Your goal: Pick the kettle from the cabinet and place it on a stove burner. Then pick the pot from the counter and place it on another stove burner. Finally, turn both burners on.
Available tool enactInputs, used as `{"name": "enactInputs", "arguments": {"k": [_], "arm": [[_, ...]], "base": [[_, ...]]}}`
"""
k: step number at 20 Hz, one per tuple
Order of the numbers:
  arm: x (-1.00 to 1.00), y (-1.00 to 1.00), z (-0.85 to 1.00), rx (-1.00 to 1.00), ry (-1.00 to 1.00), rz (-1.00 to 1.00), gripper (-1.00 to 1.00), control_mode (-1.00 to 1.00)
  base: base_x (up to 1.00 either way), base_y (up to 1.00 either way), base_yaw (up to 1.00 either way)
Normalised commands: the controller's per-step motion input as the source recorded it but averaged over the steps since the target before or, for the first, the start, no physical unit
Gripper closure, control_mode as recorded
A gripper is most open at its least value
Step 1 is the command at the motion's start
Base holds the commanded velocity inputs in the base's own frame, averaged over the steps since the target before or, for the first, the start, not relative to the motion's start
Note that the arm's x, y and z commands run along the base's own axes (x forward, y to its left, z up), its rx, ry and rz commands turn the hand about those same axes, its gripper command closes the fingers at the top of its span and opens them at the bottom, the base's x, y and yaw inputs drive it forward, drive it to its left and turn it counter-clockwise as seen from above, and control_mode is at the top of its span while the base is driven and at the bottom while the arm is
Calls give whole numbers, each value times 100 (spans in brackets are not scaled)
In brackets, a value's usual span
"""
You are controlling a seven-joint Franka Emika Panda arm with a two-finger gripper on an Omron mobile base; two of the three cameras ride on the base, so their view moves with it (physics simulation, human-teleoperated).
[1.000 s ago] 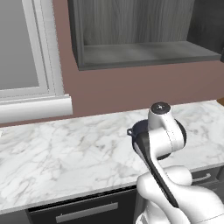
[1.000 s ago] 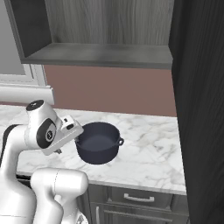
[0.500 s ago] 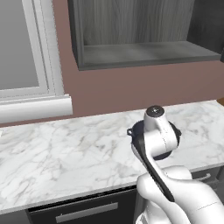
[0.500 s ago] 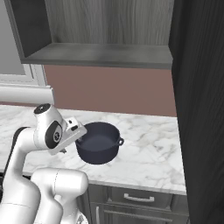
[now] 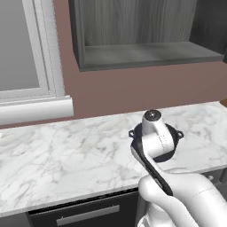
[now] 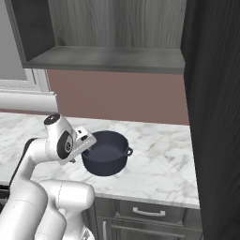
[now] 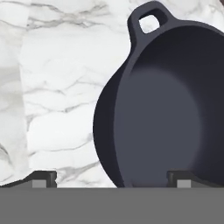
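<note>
I count one pot at frame centre on the worktop, two loop handles showing. My end effector hangs spread over its rim. One cabinet upper right.

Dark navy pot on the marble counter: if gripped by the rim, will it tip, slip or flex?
The round dark navy pot looks thick-walled and rigid, so flex seems unlikely. A grip on one side of the rim may let it tilt. Its smooth surface could slip between the open gripper fingers; the flat base probably won't roll.
</note>
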Motion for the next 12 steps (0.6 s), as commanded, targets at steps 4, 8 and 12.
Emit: {"name": "enactInputs", "arguments": {"k": [4,8,12], "arm": [[22,0,-23,0,0,0,-100,-100],[21,0,-23,0,0,0,-100,-100],[23,-2,-22,0,0,0,-100,-100]], "base": [[0,0,0],[0,0,0],[0,0,0]]}}
